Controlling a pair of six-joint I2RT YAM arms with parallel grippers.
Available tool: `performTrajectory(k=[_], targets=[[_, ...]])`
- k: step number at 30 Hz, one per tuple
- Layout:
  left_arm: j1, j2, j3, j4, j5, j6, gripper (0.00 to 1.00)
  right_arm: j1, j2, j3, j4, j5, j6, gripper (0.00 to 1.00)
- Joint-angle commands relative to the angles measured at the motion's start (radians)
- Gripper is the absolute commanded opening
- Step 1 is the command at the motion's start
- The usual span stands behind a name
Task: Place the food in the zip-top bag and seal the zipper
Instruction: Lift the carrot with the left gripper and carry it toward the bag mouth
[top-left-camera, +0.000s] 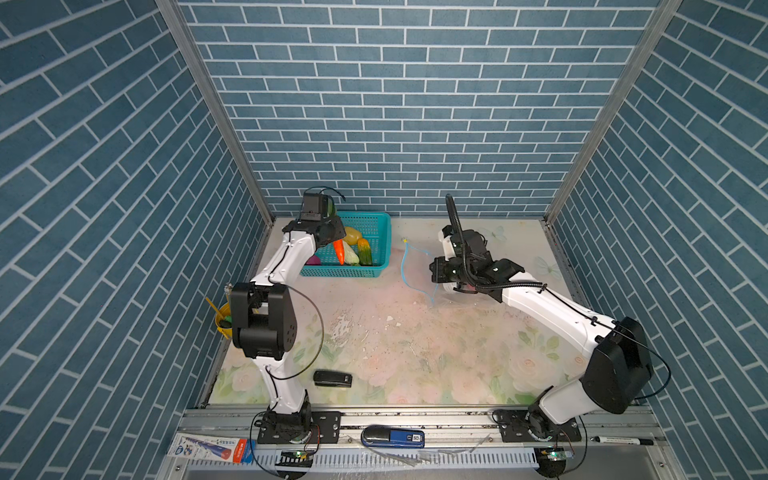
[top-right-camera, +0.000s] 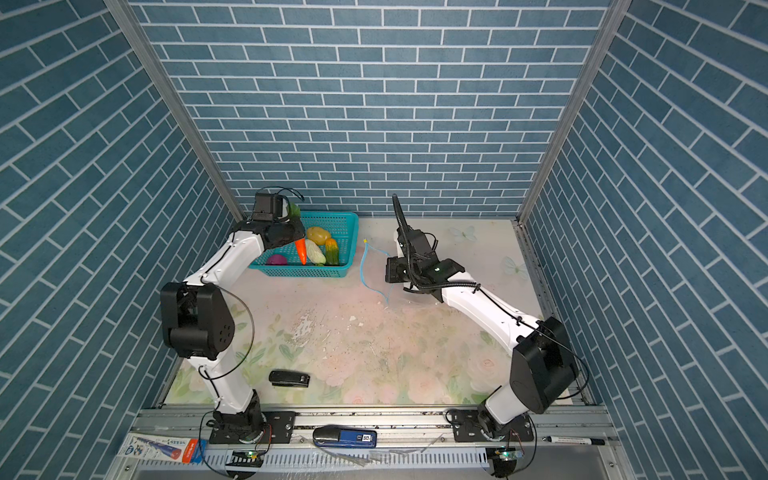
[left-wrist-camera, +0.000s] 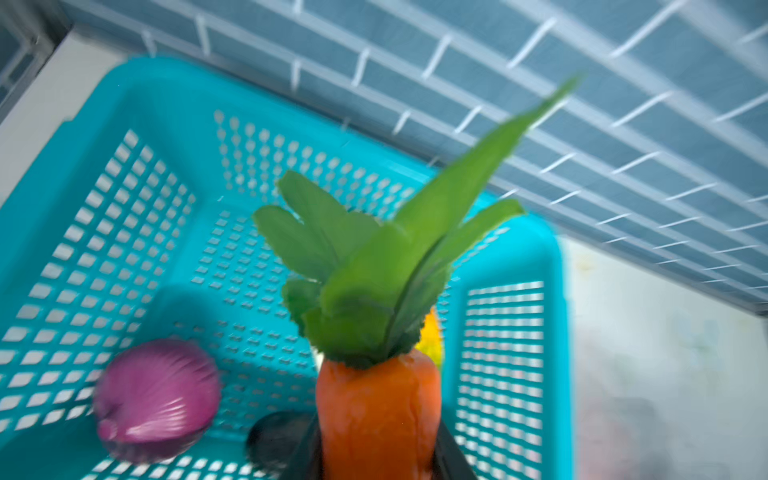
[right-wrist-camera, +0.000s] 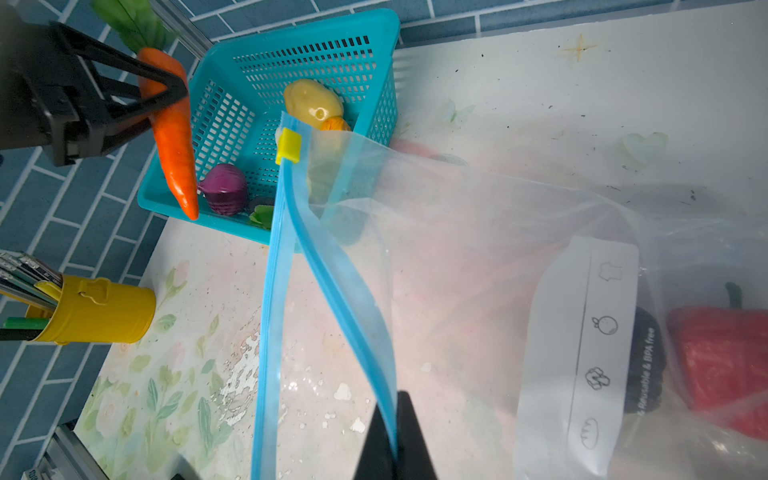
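Observation:
My left gripper (left-wrist-camera: 378, 455) is shut on the orange carrot (top-left-camera: 338, 251) and holds it tip-down above the teal basket (top-left-camera: 376, 222). A yellow potato (top-left-camera: 352, 235), white cabbage (top-left-camera: 351, 257), green-orange piece (top-left-camera: 365, 251) and purple onion (right-wrist-camera: 226, 189) lie in that basket. The clear zip-top bag (right-wrist-camera: 457, 249) lies to the basket's right, a red piece (right-wrist-camera: 723, 365) and a dark piece (right-wrist-camera: 648, 332) inside it. My right gripper (right-wrist-camera: 395, 419) is shut on the upper strip of the blue zipper (right-wrist-camera: 345, 299), lifting the mouth open. The yellow slider (right-wrist-camera: 289, 145) sits at the strip's far end.
A yellow cup (top-left-camera: 223, 322) of pens stands at the table's left edge behind my left arm. A black stapler (top-left-camera: 332, 379) lies near the front. On the front rail are a blue stapler (top-left-camera: 392, 438), a marker (top-left-camera: 623, 440) and a small box (top-left-camera: 212, 449).

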Motion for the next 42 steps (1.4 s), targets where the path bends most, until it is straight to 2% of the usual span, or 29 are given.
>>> performTrajectory(k=[1, 5, 8, 13, 17, 31, 35, 42], targets=[[-0.024, -0.074, -0.081, 0.184, 0.042, -0.020, 0.21, -0.004, -0.029, 0.021, 0.010, -0.010, 0.025, 0.00], [-0.067, -0.150, -0.179, 0.293, 0.039, -0.026, 0.19, -0.004, -0.026, 0.027, 0.009, -0.010, 0.028, 0.00], [-0.106, -0.216, -0.267, 0.400, -0.016, -0.032, 0.15, -0.003, -0.024, 0.033, 0.007, -0.010, 0.028, 0.00], [-0.188, -0.321, -0.458, 0.703, -0.100, -0.012, 0.07, -0.004, -0.024, 0.046, 0.002, -0.010, 0.030, 0.00], [-0.244, -0.359, -0.556, 0.892, -0.094, 0.014, 0.02, -0.005, -0.025, 0.050, -0.001, -0.011, 0.031, 0.00], [-0.381, -0.416, -0.734, 1.230, -0.036, 0.084, 0.00, -0.004, -0.026, 0.067, -0.002, -0.042, 0.030, 0.00], [-0.421, -0.419, -0.776, 1.328, -0.031, 0.141, 0.00, -0.004, -0.022, 0.082, -0.011, -0.044, 0.024, 0.00], [-0.435, -0.379, -0.854, 1.600, 0.039, 0.150, 0.00, -0.008, -0.013, 0.106, -0.028, -0.045, 0.019, 0.00]])
